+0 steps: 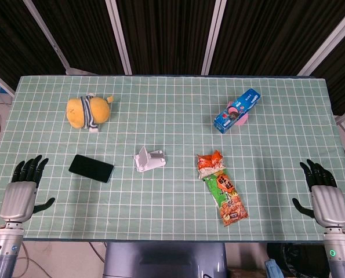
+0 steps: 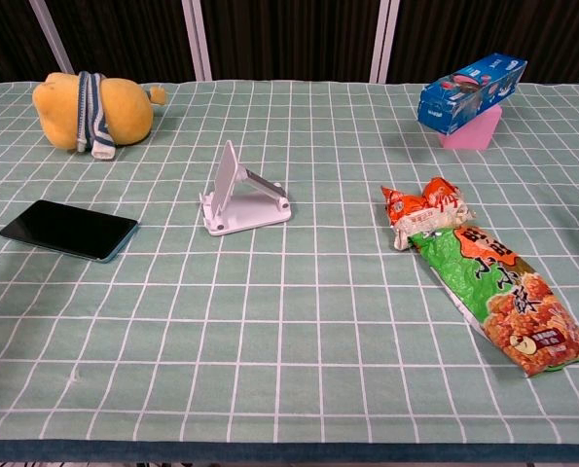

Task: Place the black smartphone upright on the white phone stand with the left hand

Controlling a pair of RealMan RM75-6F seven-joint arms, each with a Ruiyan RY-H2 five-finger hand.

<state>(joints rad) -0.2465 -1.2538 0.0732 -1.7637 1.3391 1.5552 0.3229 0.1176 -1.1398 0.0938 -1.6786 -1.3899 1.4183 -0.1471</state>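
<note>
At the surface's (image 1: 172, 116) left edge we see the left hand (image 1: 22, 191) empty, fingers (image 1: 30, 169) spread. The black smartphone (image 1: 91, 168) lies flat near that edge, apart from the white phone stand (image 1: 148, 160) at centre. At the right edge, the right hand (image 1: 324, 194) rests likewise spread and empty.

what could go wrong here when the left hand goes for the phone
The black smartphone lies flat on the cloth, so the left hand may struggle to get fingers under it and could just push it. The white phone stand looks light and sits loose, so it may slide or tip when the phone is set down.
</note>
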